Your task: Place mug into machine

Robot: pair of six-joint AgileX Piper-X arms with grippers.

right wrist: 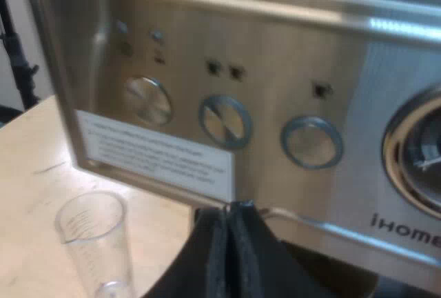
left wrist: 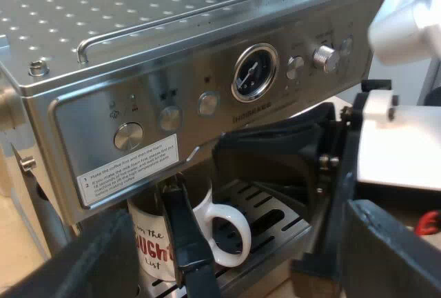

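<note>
A white mug (left wrist: 155, 232) with red lettering stands on the drip tray (left wrist: 265, 208) under the espresso machine's (left wrist: 207, 50) front panel, its handle (left wrist: 231, 232) turned away from the panel. My left gripper (left wrist: 148, 250) is open, held back from the mug. The machine's black portafilter handle is in front of the mug by the mug's handle, and the gripper's fingers are dark shapes at either side. My right gripper (right wrist: 231, 243) is shut with nothing in it, its tips just under the panel's lower edge by the white label (right wrist: 158, 156). From the left wrist, the right gripper (left wrist: 231, 153) is to the right of the mug.
The panel carries round buttons (left wrist: 169, 117), a pressure gauge (left wrist: 255, 72) and a knob (left wrist: 325, 58). A clear measuring glass (right wrist: 93, 239) stands on the wooden table (right wrist: 34, 194) beside the machine. A small red part (left wrist: 427, 222) shows past the right arm.
</note>
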